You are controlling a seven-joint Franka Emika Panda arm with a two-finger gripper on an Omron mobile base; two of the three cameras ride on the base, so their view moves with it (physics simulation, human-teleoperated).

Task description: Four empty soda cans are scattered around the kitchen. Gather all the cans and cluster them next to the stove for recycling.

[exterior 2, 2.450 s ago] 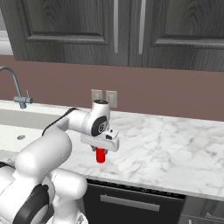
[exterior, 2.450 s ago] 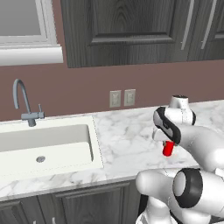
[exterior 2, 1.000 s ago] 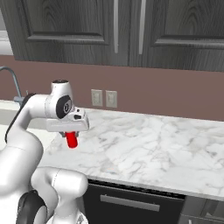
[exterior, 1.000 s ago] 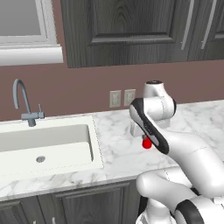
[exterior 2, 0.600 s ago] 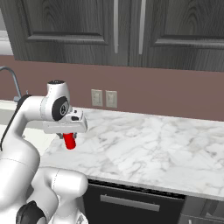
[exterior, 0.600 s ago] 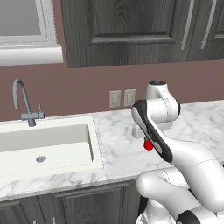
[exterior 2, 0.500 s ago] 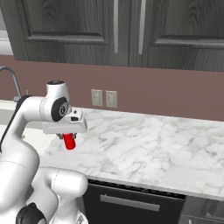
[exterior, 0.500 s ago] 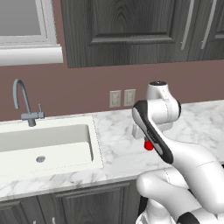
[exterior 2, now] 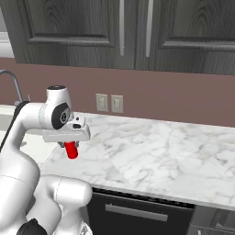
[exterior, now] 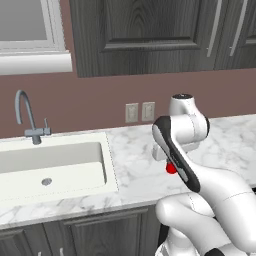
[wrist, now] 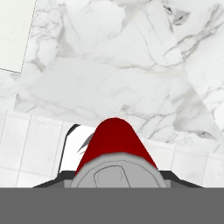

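Observation:
My gripper (exterior 2: 70, 145) is shut on a bright red soda can (exterior 2: 71, 150), which hangs upright a little above the white marble counter (exterior 2: 160, 147). In the left base view the can (exterior: 171, 168) peeks out from behind my forearm, right of the sink. From the hand view I look down on the can (wrist: 114, 144) and its silver top, with marble and the counter's front edge beneath it. The stove is out of view.
A white sink (exterior: 50, 165) with a curved faucet (exterior: 27, 117) lies to the left. Two wall outlets (exterior 2: 109, 103) sit on the brown backsplash under dark upper cabinets. A dark appliance front with a bar handle (exterior 2: 137, 212) sits below the counter.
The arm has swung left with the red can, from mid-counter toward the sink side. Over the last half second it has barely moved. The grip has stayed the same.

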